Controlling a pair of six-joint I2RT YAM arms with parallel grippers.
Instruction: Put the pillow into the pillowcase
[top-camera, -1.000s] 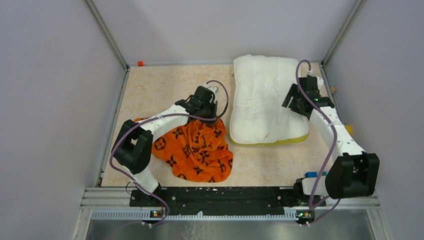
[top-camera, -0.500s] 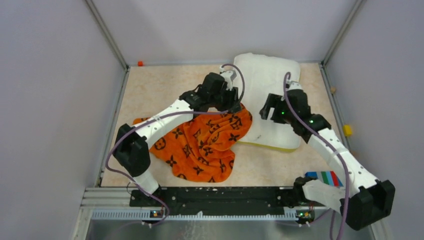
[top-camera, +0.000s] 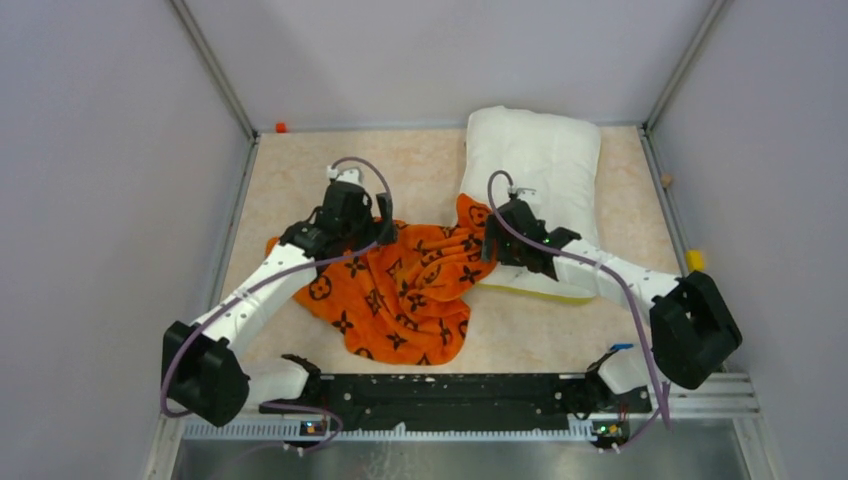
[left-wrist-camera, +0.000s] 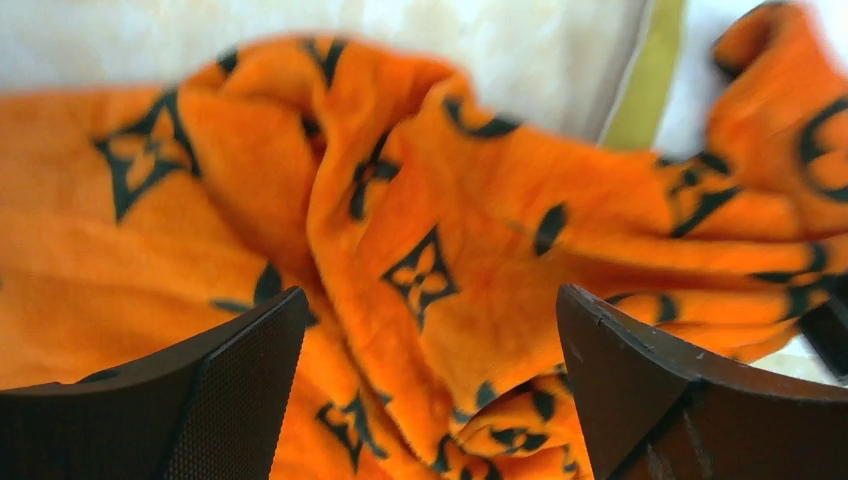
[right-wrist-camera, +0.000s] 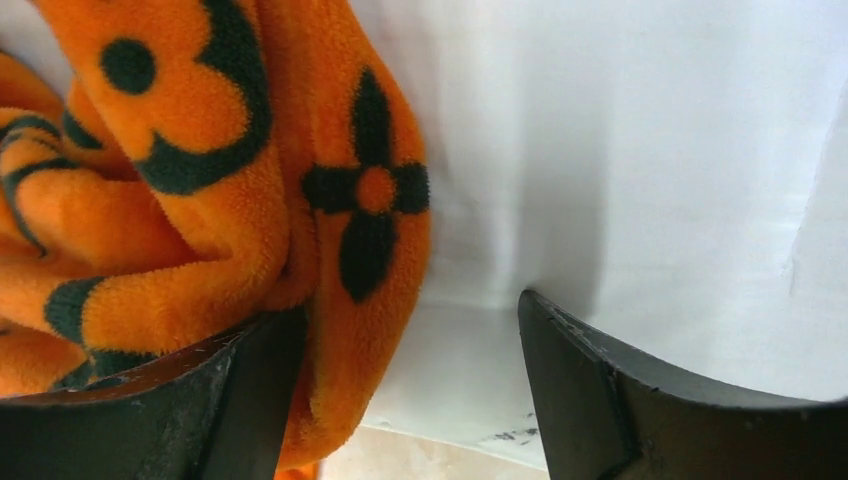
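The white pillow (top-camera: 535, 165) lies at the back right of the table, its yellow trim (left-wrist-camera: 645, 90) showing in the left wrist view. Left of it the orange pillowcase (top-camera: 400, 290) sits crumpled, one corner draped over the pillow's left edge. My left gripper (top-camera: 385, 222) stands open just above the pillowcase (left-wrist-camera: 420, 230), gripping nothing. My right gripper (top-camera: 494, 238) is open at the pillow's near left corner. A fold of the pillowcase (right-wrist-camera: 200, 200) hangs beside its left finger (right-wrist-camera: 250, 390), with the pillow (right-wrist-camera: 620, 150) behind.
Grey enclosure walls and metal rails border the table on three sides. A small orange piece (top-camera: 281, 127) sits in the back left corner. A yellow piece (top-camera: 695, 260) lies at the right edge, and a blue item (top-camera: 620, 348) by the right arm's base.
My left gripper dragged the pillowcase's corner onto the pillow, let go, opened wide and drew back left. My right arm swung from the pillow's right side to its near left corner.
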